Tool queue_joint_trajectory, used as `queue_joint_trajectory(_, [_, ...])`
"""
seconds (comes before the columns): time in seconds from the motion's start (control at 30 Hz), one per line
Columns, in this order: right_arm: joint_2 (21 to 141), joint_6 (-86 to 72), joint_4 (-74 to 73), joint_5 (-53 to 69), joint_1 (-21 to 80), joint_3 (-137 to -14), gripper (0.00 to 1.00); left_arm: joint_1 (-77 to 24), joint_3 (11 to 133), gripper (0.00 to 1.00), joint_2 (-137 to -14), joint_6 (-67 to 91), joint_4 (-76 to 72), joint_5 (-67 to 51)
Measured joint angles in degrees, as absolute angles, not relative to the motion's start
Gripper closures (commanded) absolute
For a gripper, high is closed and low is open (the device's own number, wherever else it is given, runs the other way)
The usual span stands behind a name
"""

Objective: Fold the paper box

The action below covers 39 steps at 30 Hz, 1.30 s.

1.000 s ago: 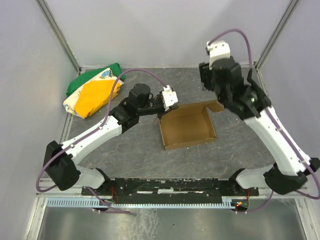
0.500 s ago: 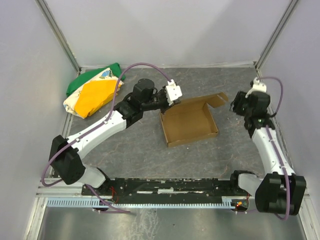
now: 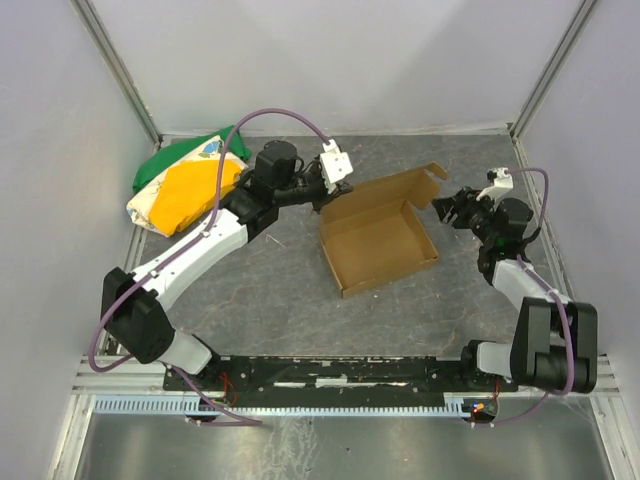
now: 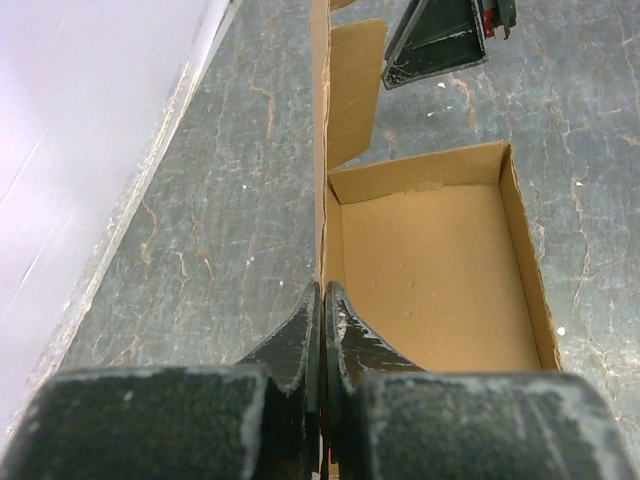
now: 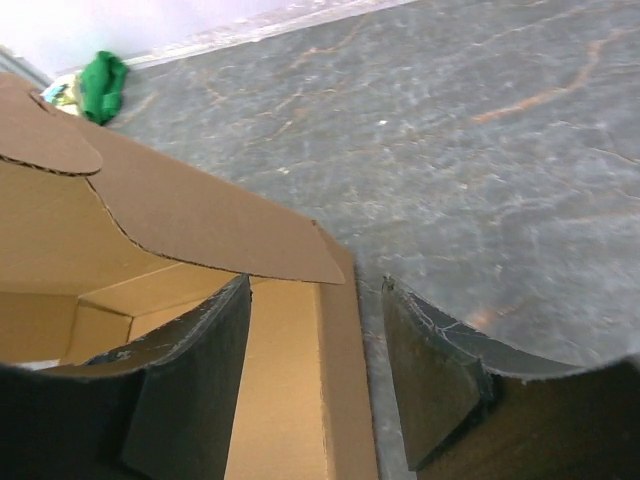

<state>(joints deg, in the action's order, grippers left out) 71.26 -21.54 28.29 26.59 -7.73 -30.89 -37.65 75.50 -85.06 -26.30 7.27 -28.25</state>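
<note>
Top external view: the paper box (image 3: 380, 245) sits centrally, tray walls standing, lid flap (image 3: 425, 183) at far right not yet closed. Left gripper (image 4: 322, 310) pinches its raised lid; right gripper (image 5: 315, 295) hovers beside the lid's side flap, jaws apart.

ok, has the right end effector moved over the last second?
Yes. The right end effector came away from the table's back edge, toward the near side; it now hovers beside the lid's side flap.
</note>
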Motion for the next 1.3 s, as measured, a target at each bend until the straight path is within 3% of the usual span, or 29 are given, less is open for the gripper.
queue_joint_trajectory(0.17, [75.6,-25.1,36.0,31.4,-7.7,-30.2,0.40,-36.4,75.5,0.97,-85.2,-26.3,7.3,-29.6])
queue_joint_trajectory(0.63, [71.0,-23.1,31.6,35.0,-7.1,-30.6,0.42,-36.5,75.6,0.97,-86.4,-25.3,5.8,-30.6])
queue_joint_trajectory(0.83, [71.6,-22.7,26.9,35.1,-4.5,-32.2,0.56,-36.5,75.6,0.97,-86.5,-25.3,5.8,-30.6])
queue_joint_trajectory(1.3, [68.4,-22.0,13.7,32.4,-1.7,-37.2,0.67,-36.4,75.6,0.94,-86.6,-24.7,5.5,-30.6])
